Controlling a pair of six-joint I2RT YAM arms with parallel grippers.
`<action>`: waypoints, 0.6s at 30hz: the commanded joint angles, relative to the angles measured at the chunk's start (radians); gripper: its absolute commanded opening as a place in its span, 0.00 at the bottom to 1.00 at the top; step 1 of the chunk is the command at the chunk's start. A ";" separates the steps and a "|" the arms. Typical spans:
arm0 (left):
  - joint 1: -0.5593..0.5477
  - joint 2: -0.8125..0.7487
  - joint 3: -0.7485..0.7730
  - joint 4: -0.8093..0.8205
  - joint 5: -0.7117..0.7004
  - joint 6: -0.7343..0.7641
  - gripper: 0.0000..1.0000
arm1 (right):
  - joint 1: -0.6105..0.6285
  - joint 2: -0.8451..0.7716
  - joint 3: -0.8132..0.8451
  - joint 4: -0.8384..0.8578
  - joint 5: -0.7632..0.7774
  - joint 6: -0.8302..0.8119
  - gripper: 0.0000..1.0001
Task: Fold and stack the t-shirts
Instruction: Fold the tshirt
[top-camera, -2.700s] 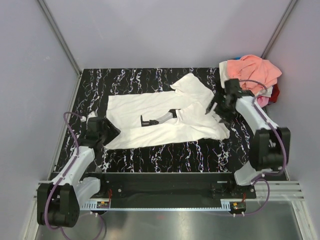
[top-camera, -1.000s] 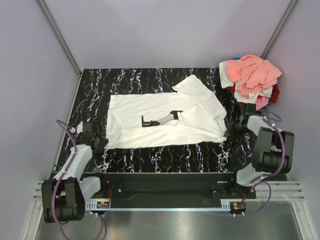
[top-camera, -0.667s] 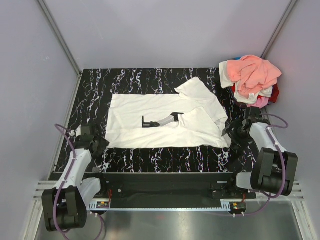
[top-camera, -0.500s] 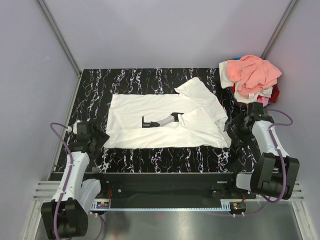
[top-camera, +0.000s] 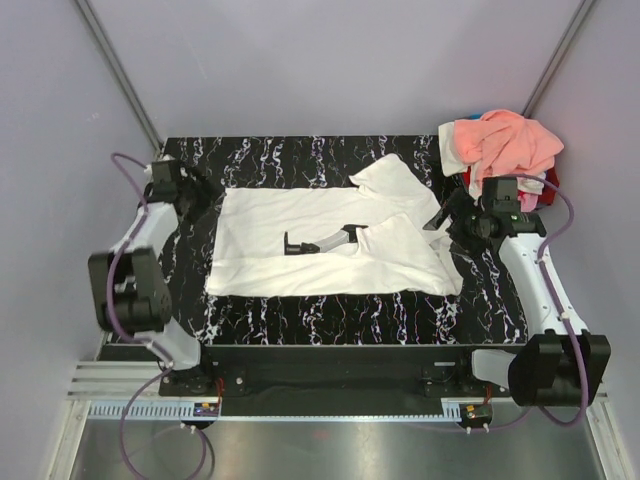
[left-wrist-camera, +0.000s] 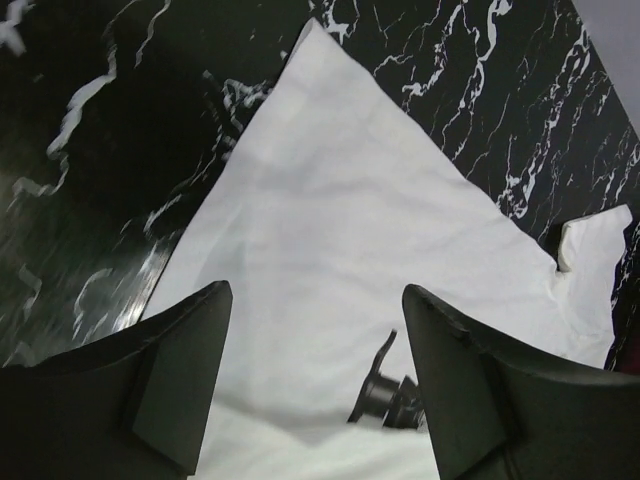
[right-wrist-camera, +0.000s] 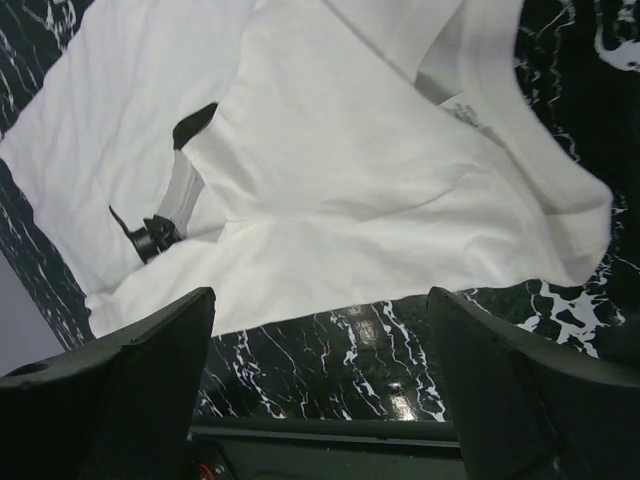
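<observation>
A white t-shirt lies spread flat across the black marble table, its black print showing at a fold in the middle. My left gripper hovers open at the shirt's far left corner. In the left wrist view the gripper has nothing between its fingers; white cloth and the print lie below. My right gripper is open beside the shirt's right sleeve. Its wrist view shows the empty gripper above the shirt and its near hem.
A heap of t-shirts, salmon-peach on top with cream, pink and red under it, sits in the back right corner, just behind my right arm. Grey walls close in the table on three sides. The black front rail runs along the near edge.
Both grippers have opened and let go of the shirt's near edge. The left arm swung up to the far left corner; the right arm rose toward the right sleeve.
</observation>
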 joint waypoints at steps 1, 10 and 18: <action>0.017 0.282 0.180 0.118 0.167 0.045 0.73 | 0.080 -0.053 -0.037 0.042 -0.047 -0.005 0.94; 0.013 0.711 0.691 0.000 0.144 0.131 0.71 | 0.116 -0.110 -0.163 0.120 -0.110 -0.041 0.95; 0.001 0.817 0.796 -0.081 0.061 0.155 0.71 | 0.116 -0.134 -0.149 0.091 -0.121 -0.055 0.95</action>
